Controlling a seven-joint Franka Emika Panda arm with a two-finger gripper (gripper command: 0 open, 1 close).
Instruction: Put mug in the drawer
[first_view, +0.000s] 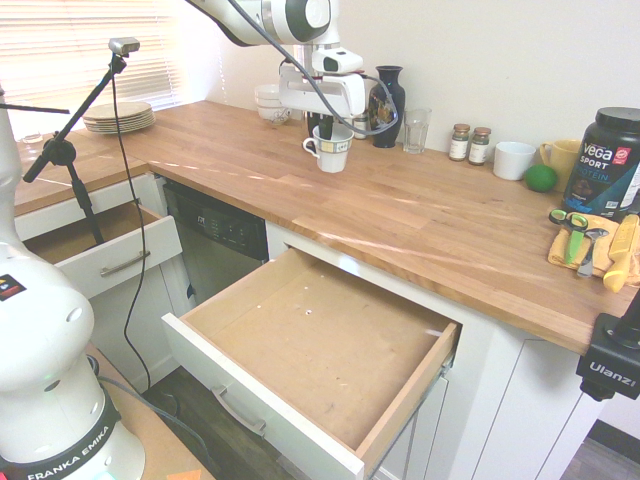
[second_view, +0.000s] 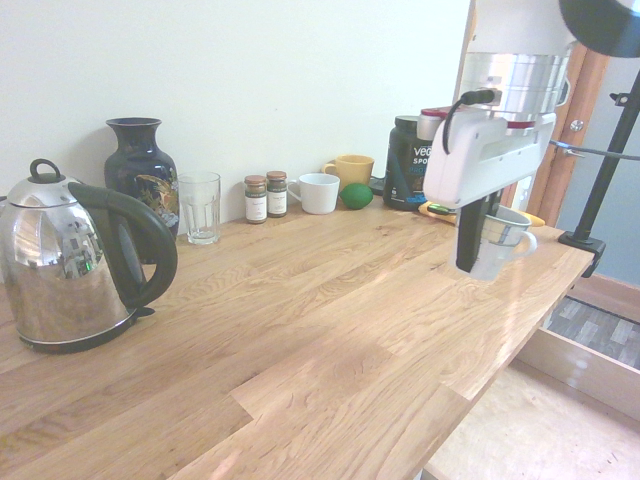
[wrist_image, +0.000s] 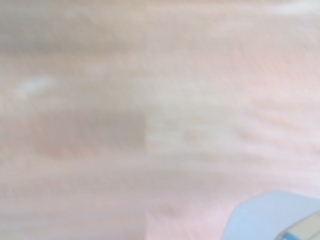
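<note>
Mug (first_view: 334, 157) grasped in your gripper (first_view: 326, 128), you're at transport: carry it toward six o'clock in the first exterior view, over the open drawer (first_view: 325, 340), before lowering.

Tub (first_view: 602, 165): "Vega Sport Protein"
Robot base (first_view: 62, 390): "Franka Emika"
Clamp by table's (first_view: 400, 215) corner (first_view: 612, 358): "Ulanzi"

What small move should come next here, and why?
Probably carry the mug sideways toward the open drawer before lowering: the gripper holds it upright over the countertop, and the drawer stands pulled out below the counter's front edge.
</note>
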